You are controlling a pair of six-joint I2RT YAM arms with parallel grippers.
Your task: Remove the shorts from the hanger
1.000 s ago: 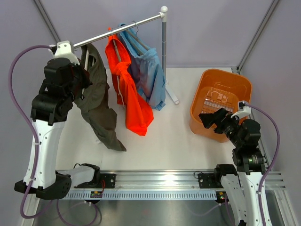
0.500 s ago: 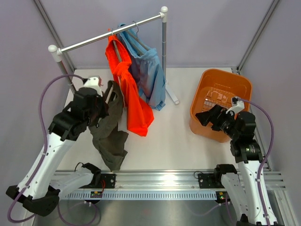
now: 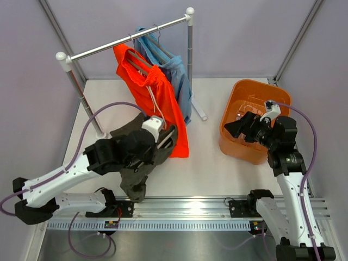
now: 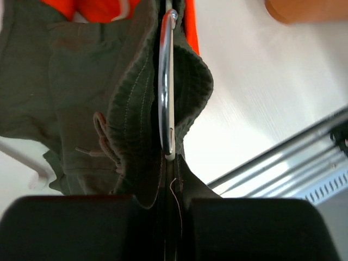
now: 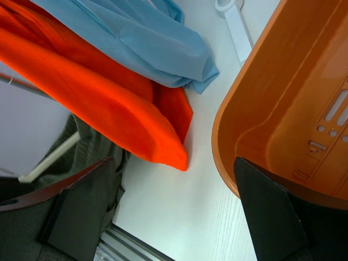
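dark olive-green cloth shorts (image 3: 133,182) lower left of top view, off silver metal rail (image 3: 125,39), dangling under left gripper (image 4: 171,201); jaws clenched on pale wooden hanger with silver metal hook. right gripper (image 5: 174,160) jaws spread, empty, at orange plastic basket (image 5: 283,109) rim.

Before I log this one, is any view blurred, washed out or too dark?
Top external: even light, sharp throughout. Left wrist: olive shorts in focus, the table is washed out, the left fingers are black and featureless. Right wrist: the right fingers are dark and soft-edged, the orange basket is crisp.
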